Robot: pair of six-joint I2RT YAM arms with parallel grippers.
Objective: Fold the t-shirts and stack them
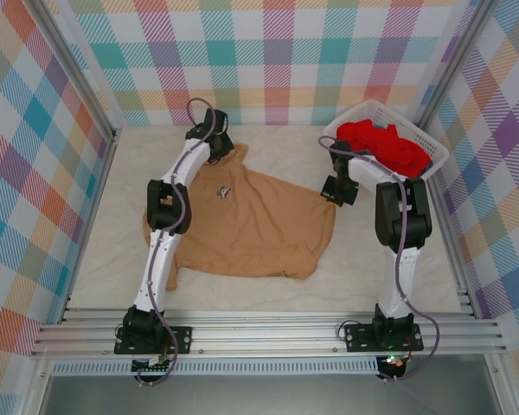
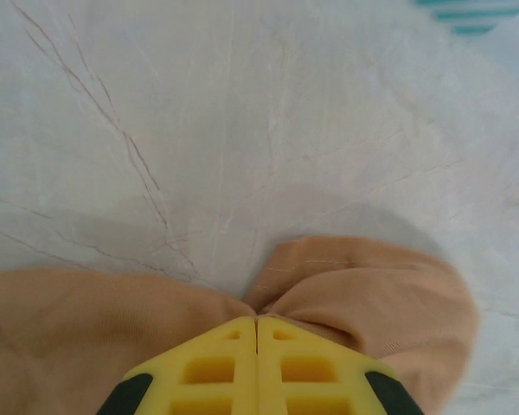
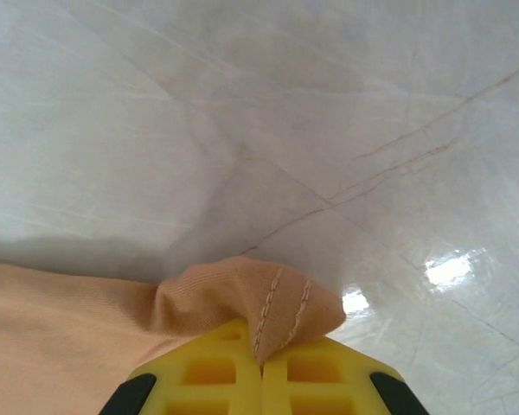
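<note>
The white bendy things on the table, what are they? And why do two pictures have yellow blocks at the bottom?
They are two robot arms, the left arm and the right arm, bolted to the table. The big picture comes from a camera looking down from above. The other two come from small cameras on the wrists, so the yellow blocks are each arm's own pinching fingers. A tan-orange t-shirt lies spread on the table. The left gripper is shut on its far edge, and the right gripper is shut on a stitched edge. A red t-shirt sits bunched in the white basket.
</note>
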